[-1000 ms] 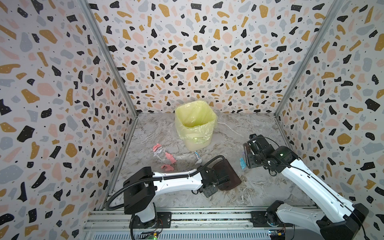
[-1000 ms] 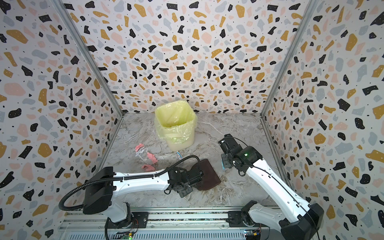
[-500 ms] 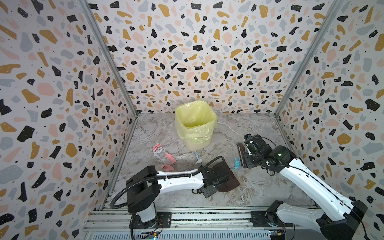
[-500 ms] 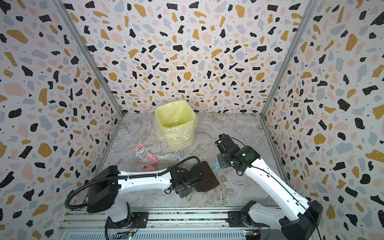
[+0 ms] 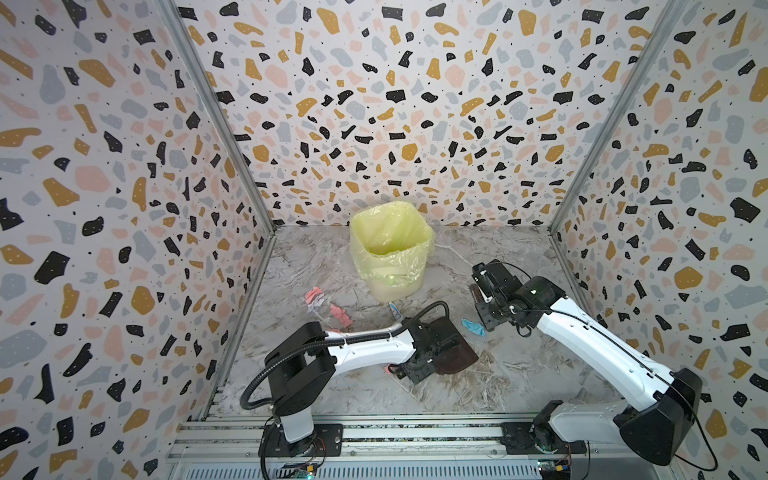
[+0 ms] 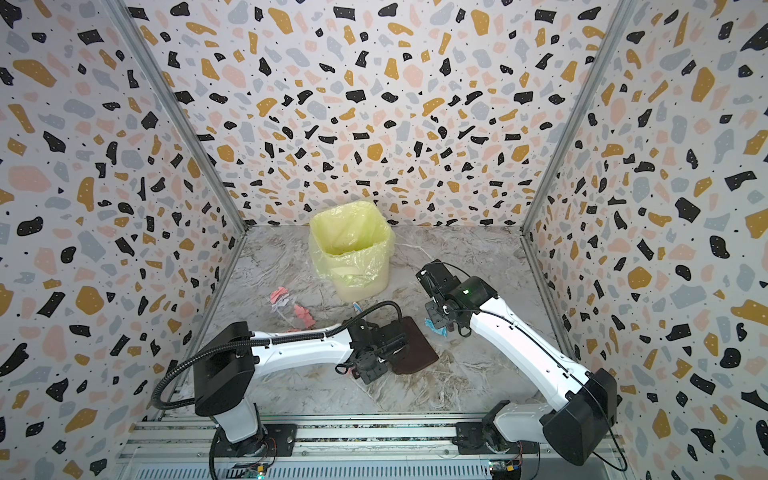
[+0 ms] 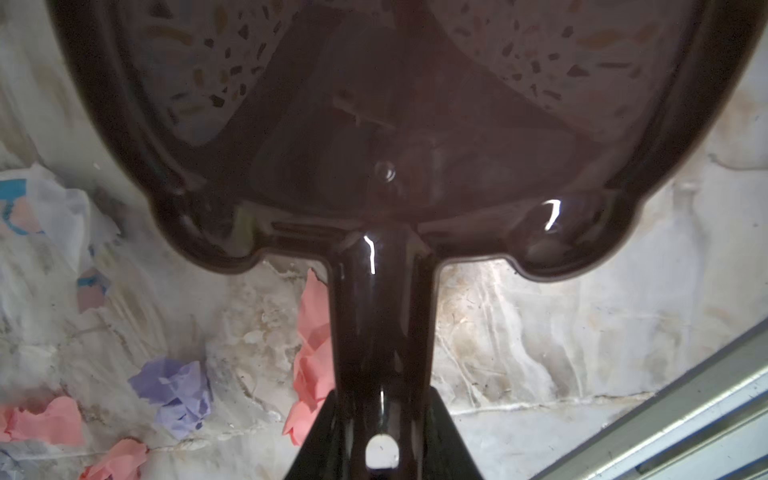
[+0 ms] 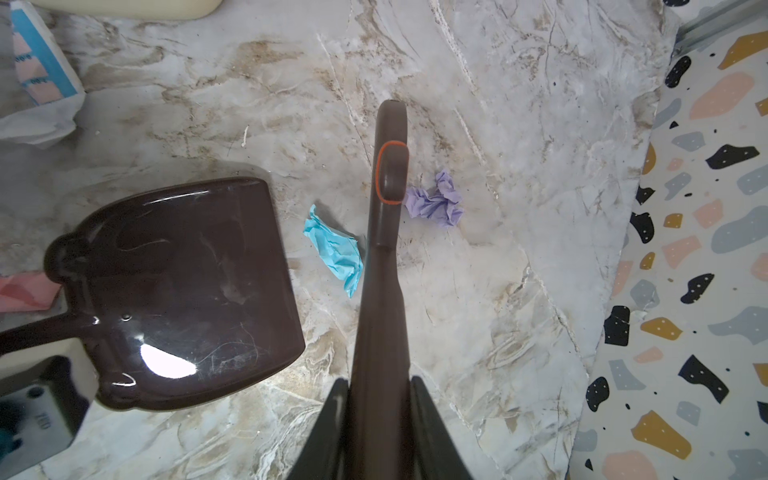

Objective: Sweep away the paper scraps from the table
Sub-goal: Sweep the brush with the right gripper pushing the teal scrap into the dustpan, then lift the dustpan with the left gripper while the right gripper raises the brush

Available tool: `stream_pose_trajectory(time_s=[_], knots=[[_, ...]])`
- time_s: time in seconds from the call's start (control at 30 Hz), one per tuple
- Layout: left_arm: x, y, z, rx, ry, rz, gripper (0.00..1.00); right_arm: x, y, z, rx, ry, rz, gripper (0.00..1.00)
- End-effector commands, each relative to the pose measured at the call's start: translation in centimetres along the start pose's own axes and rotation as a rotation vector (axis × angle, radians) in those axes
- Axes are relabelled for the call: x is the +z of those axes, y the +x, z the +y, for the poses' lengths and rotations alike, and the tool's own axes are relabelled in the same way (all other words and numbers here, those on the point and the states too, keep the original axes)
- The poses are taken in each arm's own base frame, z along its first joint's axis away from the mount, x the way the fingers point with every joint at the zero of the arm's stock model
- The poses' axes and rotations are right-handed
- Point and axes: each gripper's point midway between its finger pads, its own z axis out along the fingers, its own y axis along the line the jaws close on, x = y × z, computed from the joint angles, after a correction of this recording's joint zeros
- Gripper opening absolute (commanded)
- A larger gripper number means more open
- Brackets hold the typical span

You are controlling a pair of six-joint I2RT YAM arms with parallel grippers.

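A: Top views first?
B: Takes in the whole table (image 5: 519, 365). At the back, bin (image 5: 390, 249) with yellow liner. Front of middle, dustpan (image 5: 455, 349) flat on the marble, left gripper (image 5: 432, 353) at its handle end. Just to the right, right gripper (image 5: 484, 309), pointed down. Counted here, paper scraps (image 5: 340, 316): two pink clumps (image 5: 314, 295) left of the bin, one light blue scrap (image 5: 473, 327) between dustpan and right gripper, one printed white bit (image 5: 395, 309) by the bin's foot. Jaw gaps: cannot tell from up here.
A: Left wrist?
B: Fills that in. Fingers (image 7: 449, 453) drawn in close on the dustpan's handle, one each side, gripping it. Around the handle on the table: three pink pieces (image 7: 311, 353), one lilac scrap (image 7: 174, 390), one crumpled printed white piece, one small printed shred. Largest pink piece right against the handle's edge.
A: Right wrist?
B: Shows a brown brush (image 8: 384, 249) clamped between jaws nearly together, reaching out over the table; bristles not made out. Light blue scrap just beside the brush on the dustpan side, clear of the pan's lip. Close on the brush's other side, a second lilac crumple (image 8: 436, 203), hidden in both top views. Also one pink edge behind the pan, one printed white piece near the bin's base.
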Motion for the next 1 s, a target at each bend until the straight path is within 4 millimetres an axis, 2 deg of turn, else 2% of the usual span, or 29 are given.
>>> stream_pose_trajectory(time_s=[0.0,0.27,0.5,0.6,0.63,0.8,0.97], knots=[[-0.2,0.4,-0.2,0.029,0.026,0.043,0.0,-1.1,-0.2,0.6,-0.005,-0.057,-0.002,0.0],[0.3,-0.1,-0.3,0.026,0.035,0.043,0.0,-2.5,1.1,4.6,-0.03,-0.211,0.036,0.0],[0.7,0.0,-0.1,0.015,0.034,0.042,0.0,-5.5,0.9,9.1,-0.071,-0.356,0.017,0.0],[0.7,-0.1,0.0,0.007,0.035,0.029,0.0,-6.9,0.7,10.0,-0.079,-0.392,0.005,0.0],[0.6,-0.3,0.0,0.004,0.035,0.021,0.0,-7.1,0.7,9.7,-0.075,-0.374,0.008,0.0],[0.2,-0.6,0.2,-0.016,0.034,-0.013,0.0,-7.4,0.7,5.5,-0.006,-0.214,0.001,0.0],[-0.6,-0.6,0.6,-0.036,0.024,-0.041,0.0,-7.9,0.3,3.4,0.059,-0.177,-0.039,0.0]])
